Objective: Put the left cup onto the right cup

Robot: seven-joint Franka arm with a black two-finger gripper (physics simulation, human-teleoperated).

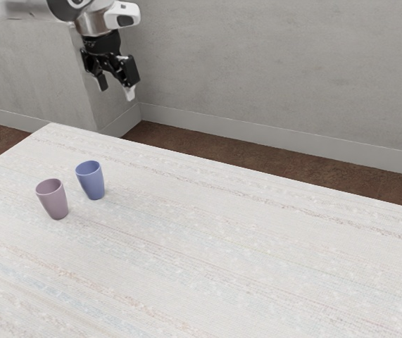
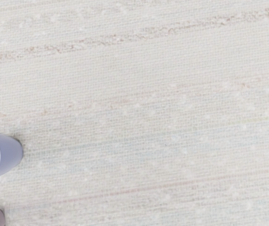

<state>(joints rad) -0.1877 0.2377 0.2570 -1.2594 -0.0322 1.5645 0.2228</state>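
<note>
One arm holds its claw (image 1: 117, 91) spread, high over the table (image 1: 257, 246), well above the mauve cup (image 1: 51, 198) and blue cup (image 1: 89, 179).

Arm casing (image 1: 122, 14): we record a glossy white shell with rounded edges and a small dark opening on its end face.
Joint band (image 1: 67, 4): we note a dark grey ring set into the white shell.
Wrist collar (image 1: 91, 27): we find a grey, metallic-looking cylinder between the casing and the hand.
Gripper (image 1: 116, 86): we record a black, blocky body with angular faces.
Fingers (image 1: 102, 81): we note two short black bars; the one toward the exterior view's right ends in a pale tip.
</note>
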